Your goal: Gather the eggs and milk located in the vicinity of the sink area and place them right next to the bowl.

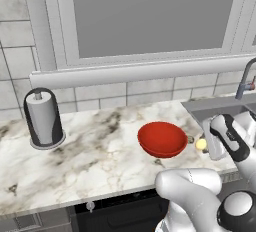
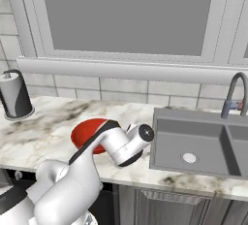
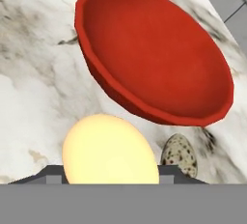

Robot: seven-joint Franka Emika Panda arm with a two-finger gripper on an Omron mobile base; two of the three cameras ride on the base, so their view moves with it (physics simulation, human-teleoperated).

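The glossy red bowl (image 1: 162, 138) (image 2: 86, 133) (image 3: 154, 59) sits on the marble counter (image 1: 90, 156). My gripper (image 1: 206, 146) (image 3: 113, 175) hangs low just right of the bowl, shut on a pale-yellow egg (image 1: 201, 144) (image 3: 110, 150) that fills the gap between the dark fingertips (image 3: 50, 175). A small speckled egg (image 3: 179, 155) lies on the counter just off the bowl's right side. The grey steel sink (image 2: 191, 144) (image 1: 220, 107) lies to the right of the hand. The milk is out of view.
A black-and-grey paper-towel holder (image 1: 44, 118) (image 2: 15, 95) stands at the counter's far left. The curved faucet (image 2: 236, 93) (image 1: 246, 82) rises behind the sink. A tiled wall and window ledge (image 1: 135, 73) close off the back. My own arm hides part of the bowl in the right base view.
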